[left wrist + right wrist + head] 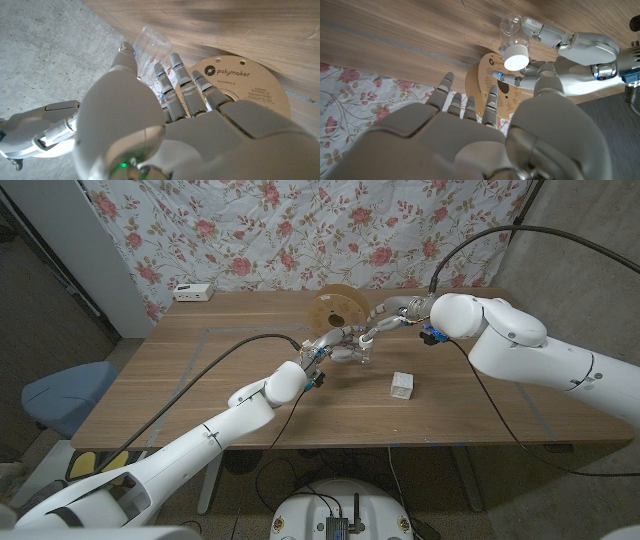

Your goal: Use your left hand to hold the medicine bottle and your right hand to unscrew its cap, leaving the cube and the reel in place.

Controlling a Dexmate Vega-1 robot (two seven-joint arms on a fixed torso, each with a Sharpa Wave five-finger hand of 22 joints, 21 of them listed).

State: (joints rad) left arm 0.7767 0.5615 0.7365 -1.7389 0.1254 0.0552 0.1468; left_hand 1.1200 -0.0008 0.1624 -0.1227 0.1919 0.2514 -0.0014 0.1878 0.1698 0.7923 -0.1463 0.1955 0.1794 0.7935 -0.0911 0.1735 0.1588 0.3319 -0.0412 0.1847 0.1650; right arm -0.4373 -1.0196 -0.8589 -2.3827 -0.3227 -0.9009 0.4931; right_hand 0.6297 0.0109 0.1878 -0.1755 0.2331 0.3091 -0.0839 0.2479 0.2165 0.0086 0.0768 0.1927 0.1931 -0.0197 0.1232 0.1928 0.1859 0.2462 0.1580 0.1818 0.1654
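**Bottle held, cap still on**

Near the table's (pixel 200 370) far middle, the left hand (pixel 335 348) grips the clear bottle (pixel 512 31), fingers wrapped round its body, just in front of the upright reel (pixel 336 310). The right hand (pixel 385 315) hovers close beside it with fingers spread, holding nothing. The cube (pixel 402 385) sits apart, nearer the front edge.

The right wrist view shows the white cap (pixel 516 57) on the bottle. The left wrist view gives the reel's label: "polymaker". No printed label shows on the bottle.
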